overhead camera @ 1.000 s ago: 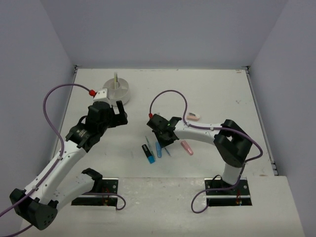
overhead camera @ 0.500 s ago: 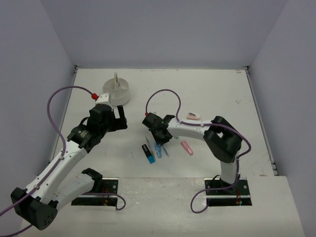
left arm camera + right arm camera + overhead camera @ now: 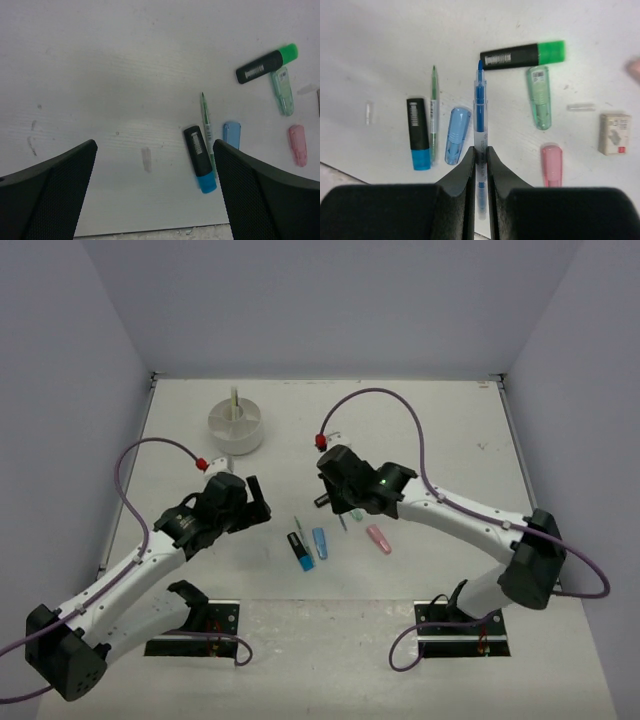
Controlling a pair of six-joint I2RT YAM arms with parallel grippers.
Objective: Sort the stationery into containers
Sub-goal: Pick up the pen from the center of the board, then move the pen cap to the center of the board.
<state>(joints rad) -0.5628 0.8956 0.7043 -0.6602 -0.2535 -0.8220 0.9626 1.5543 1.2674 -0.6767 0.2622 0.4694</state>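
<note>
**Blue pen gripped, next is the drop into the tub**

Left gripper [image 3: 155, 150]: jaws wide apart, nothing in them, hovering over bare table left of the pile. I'd park it there or pull it back, since it sits near the line from pile to tub.

Low round white plastic tub [image 3: 235, 444]: far-left part of the table, well apart from the pile. A thin yellow stick [image 3: 235, 398] stands upright in it. I can't read the dividers from the top view, so I pick the compartment once I'm over it.

Lying on the table, left to right in the right wrist view:
- stubby black highlighter with blue end [image 3: 418, 132]
- thin green pen [image 3: 433, 107] right against it
- pale blue translucent cap [image 3: 456, 135]
- black highlighter with green end [image 3: 522, 54]
- pale green translucent cap [image 3: 539, 97]
- pink cap [image 3: 551, 165]
- tan block eraser [image 3: 614, 133]

Right gripper [image 3: 480, 152]: clamped on the thin blue pen with clear barrel [image 3: 479, 107]. The grip is near the middle, with much of the barrel sticking out ahead. It looks off the table, but I'm not certain.

Plan: raise it so the long nose clears the green-ended highlighter ahead, then swing over to the tub. I tip the pen nose-down and get the tip inside the rim before opening. The grip is near the middle, but I go slow, because the pen may pivot in the pads.
</note>
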